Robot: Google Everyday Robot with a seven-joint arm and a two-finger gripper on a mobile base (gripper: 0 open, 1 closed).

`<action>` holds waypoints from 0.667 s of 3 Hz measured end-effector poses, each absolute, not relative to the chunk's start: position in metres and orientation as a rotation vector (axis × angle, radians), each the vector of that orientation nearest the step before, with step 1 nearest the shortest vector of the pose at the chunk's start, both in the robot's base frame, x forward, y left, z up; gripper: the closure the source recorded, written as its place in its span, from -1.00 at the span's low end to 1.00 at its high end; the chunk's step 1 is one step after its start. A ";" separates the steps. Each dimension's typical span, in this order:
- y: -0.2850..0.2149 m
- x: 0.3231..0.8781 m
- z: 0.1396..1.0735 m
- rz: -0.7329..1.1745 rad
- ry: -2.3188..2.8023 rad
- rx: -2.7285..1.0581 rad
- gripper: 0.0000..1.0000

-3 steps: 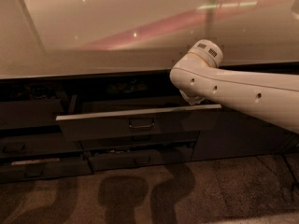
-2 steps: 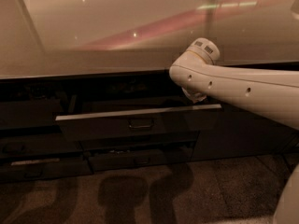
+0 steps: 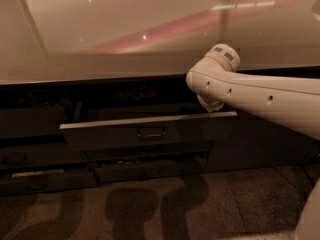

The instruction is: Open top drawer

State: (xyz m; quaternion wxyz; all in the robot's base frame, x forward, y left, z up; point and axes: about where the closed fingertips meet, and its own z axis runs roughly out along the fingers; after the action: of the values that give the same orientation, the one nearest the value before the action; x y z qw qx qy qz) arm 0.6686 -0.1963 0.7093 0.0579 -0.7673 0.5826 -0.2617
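Note:
The top drawer (image 3: pixel 125 136) is a wide dark grey front with a small central bar handle (image 3: pixel 151 132) and a pale top edge. It stands pulled out from under the counter, with its dark inside showing behind the front. My white arm (image 3: pixel 260 96) reaches in from the right. My gripper (image 3: pixel 210 105) hangs under the arm's rounded joint, just above the right end of the drawer's top edge, and the arm mostly hides it.
A glossy beige countertop (image 3: pixel 125 39) runs above the drawers. Narrower drawer fronts (image 3: pixel 150 171) sit below the top drawer, and one at the lower left (image 3: pixel 35 176) is slightly out. Dark cabinet fronts (image 3: pixel 260 144) fill the right. A white robot part (image 3: pixel 311 214) shows at the bottom right.
The arm's joint has shifted slightly down and to the right. A white robot part has come into view at the bottom right. The drawer stays at the same opening.

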 end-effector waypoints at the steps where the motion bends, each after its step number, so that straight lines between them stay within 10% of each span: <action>1: -0.212 0.671 0.689 -0.724 1.813 -2.309 1.00; 2: -0.213 0.671 0.690 -0.722 1.814 -2.309 1.00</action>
State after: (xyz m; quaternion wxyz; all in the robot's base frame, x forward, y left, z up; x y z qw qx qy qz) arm 0.6712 -0.2128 0.6901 0.0589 -0.7622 0.5989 -0.2385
